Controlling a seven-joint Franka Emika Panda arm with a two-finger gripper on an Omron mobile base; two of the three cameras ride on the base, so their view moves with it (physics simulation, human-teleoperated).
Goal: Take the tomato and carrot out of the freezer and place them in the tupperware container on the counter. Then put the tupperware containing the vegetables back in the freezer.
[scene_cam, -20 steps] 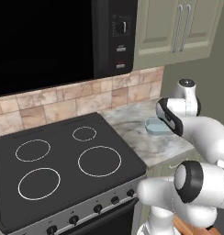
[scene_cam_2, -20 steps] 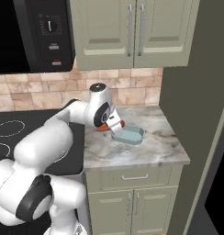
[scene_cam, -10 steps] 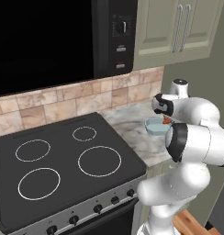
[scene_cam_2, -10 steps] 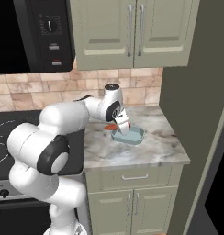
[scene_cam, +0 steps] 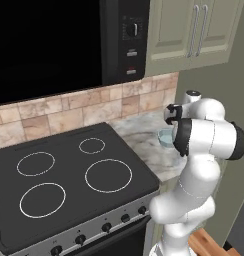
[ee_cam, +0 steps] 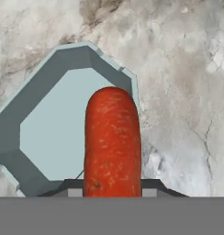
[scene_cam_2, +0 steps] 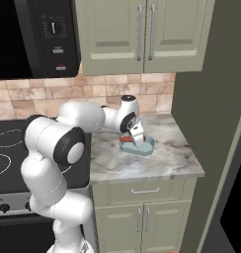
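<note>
Your gripper (scene_cam_2: 136, 140) had its jaws closed partway on the carrot (ee_cam: 113, 142), right over the tupperware container (ee_cam: 49, 137) on the counter (scene_cam_2: 167, 153).

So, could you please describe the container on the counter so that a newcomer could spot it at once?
Start at the black stove and move right onto the marble counter. There, beneath the robot's hand holding a carrot, sits a container: shallow, pale blue-grey, lidless, with cut-off corners.

Black stovetop (scene_cam: 69, 175) with four white rings sits left; microwave (scene_cam: 69, 42) hangs above, tan tile backsplash (scene_cam_2: 93, 96) behind, pale green upper cabinets (scene_cam_2: 142, 34) right.
</note>
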